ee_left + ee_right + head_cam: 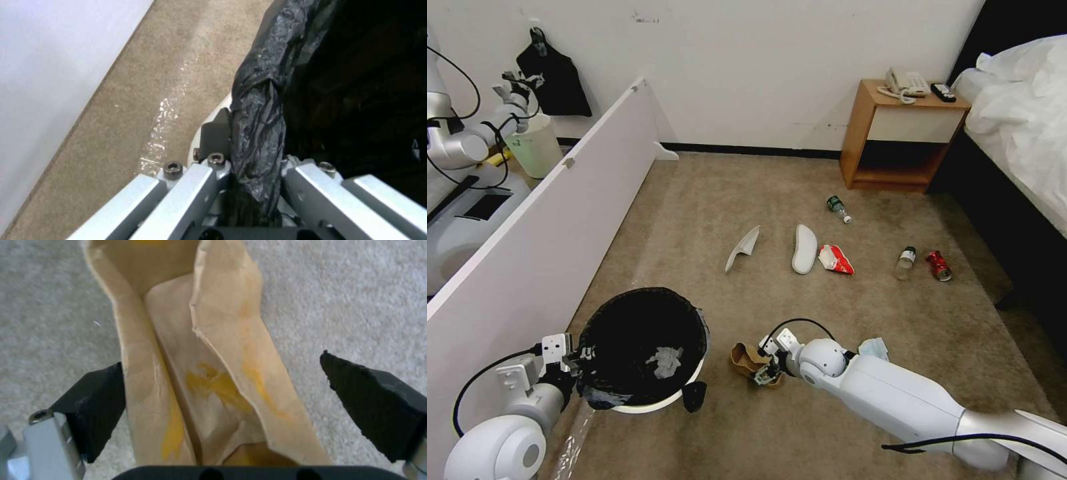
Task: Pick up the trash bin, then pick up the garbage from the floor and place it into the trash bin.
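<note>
Two grippers at work. Left gripper [256,186], fingers clenched on the bag-covered rim of the trash bin [644,347], holding the bin at the robot's left, beside a white partition panel [554,220]; crumpled white tissue [665,361] lying inside on the black liner. Right gripper [222,400], fingers spread apart, straddling the brown cardboard scrap [204,366] on the floor [707,193], one black pad [95,406] touching its edge, the other standing clear. Scrap lying just right of the bin, folded lengthwise, stained yellow.

Handling, as a judgement: scrap probably light and thin, likely creasing under pressure rather than resisting; folded middle, where the layers stack, offering the surest hold. Bin seemingly light, though the slack liner possibly slipping under the fingers.

Remaining garbage spread farther out on the carpet: light-blue wad [872,348] beside the right arm, two white slippers [774,250], red-white wrapper [836,260], green-labelled bottle [838,208], small clear bottle [905,263], red can [939,265].

Surface: short-pile beige carpet, flat, black baseboard along a white wall. Room: wooden nightstand [894,137] carrying a telephone [906,84], bed [1020,133] with white bedding at the right.
</note>
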{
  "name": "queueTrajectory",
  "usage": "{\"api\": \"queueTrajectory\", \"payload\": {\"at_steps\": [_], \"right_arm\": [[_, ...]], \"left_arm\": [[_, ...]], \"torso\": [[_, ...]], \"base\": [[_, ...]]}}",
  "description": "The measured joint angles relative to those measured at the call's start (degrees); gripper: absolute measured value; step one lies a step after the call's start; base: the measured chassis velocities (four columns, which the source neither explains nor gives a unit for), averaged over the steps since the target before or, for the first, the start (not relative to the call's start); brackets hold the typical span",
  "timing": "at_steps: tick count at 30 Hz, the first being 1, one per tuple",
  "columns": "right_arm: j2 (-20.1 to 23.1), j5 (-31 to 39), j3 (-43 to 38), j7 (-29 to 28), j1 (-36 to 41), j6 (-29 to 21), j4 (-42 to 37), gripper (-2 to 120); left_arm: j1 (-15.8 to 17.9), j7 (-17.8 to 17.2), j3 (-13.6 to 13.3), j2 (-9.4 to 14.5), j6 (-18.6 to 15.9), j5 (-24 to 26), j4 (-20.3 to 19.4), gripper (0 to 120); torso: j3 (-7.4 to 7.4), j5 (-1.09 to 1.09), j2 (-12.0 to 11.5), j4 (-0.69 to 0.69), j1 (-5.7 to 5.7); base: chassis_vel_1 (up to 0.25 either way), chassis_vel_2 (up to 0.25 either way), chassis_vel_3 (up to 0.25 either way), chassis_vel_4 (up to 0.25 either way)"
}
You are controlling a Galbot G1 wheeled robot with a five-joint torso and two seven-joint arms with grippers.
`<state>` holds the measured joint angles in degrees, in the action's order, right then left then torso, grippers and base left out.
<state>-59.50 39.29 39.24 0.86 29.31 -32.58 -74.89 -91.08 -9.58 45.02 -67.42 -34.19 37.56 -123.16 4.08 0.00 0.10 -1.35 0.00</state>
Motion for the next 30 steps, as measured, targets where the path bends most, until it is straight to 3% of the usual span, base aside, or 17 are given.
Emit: {"api": "queueTrajectory", "payload": {"at_steps": [8,10,14,17,20,22,25,28,30], "right_arm": [[0.2,-0.3,-0.8,-0.2,0.4,0.3,0.1,95],[0.2,-0.3,-0.7,0.1,0.3,0.4,-0.1,84],[0.0,-0.2,-0.6,0.2,0.2,0.5,-0.3,74],[-0.6,-0.2,-0.6,0.2,-0.1,0.8,0.1,57],[-0.9,-0.2,-0.6,0.1,-0.2,0.9,0.4,53],[-1.3,-0.1,-0.5,0.1,-0.4,1.1,0.6,41],[-1.5,0.0,-0.4,0.0,-0.5,1.1,0.6,36],[-2.5,0.5,-0.3,-0.6,-0.5,1.1,0.9,19],[-2.6,0.6,-0.3,-0.7,-0.5,1.1,0.8,16]], "left_arm": [[0.0,0.1,0.1,0.6,0.2,0.0,0.2,1],[0.0,0.1,0.1,0.6,0.2,0.0,0.2,1],[0.0,0.2,0.0,0.6,0.2,0.0,0.2,1],[0.0,0.3,0.0,0.5,0.3,0.0,0.2,1],[0.0,0.4,0.0,0.5,0.3,0.0,0.2,1],[0.0,0.5,0.0,0.5,0.3,0.0,0.2,1],[0.0,0.5,0.0,0.5,0.3,0.0,0.2,1],[-0.1,0.6,0.0,0.5,0.4,-0.1,0.2,1],[-0.1,0.6,0.0,0.5,0.4,-0.1,0.1,1]], "torso": [[0.0,0.0,0.0,0.0,0.0],[0.0,0.0,0.0,0.0,0.0],[0.0,0.0,0.0,0.0,0.0],[0.0,0.0,0.0,0.0,0.0],[0.0,0.0,0.0,0.0,0.0],[0.0,0.0,0.0,0.0,0.0],[0.0,0.0,0.0,0.0,0.0],[0.0,0.0,0.0,0.0,0.0],[0.0,0.0,0.0,0.0,0.0]], "base": [[0.0,0.0,0.0,0.0],[0.0,0.0,0.0,0.0],[0.0,0.0,0.0,0.0],[0.0,0.0,0.0,0.0],[0.0,0.0,0.0,0.0],[0.0,0.0,0.0,0.0],[0.0,0.0,0.0,0.0],[0.0,0.0,0.0,0.0],[0.0,0.0,0.0,0.0]]}}
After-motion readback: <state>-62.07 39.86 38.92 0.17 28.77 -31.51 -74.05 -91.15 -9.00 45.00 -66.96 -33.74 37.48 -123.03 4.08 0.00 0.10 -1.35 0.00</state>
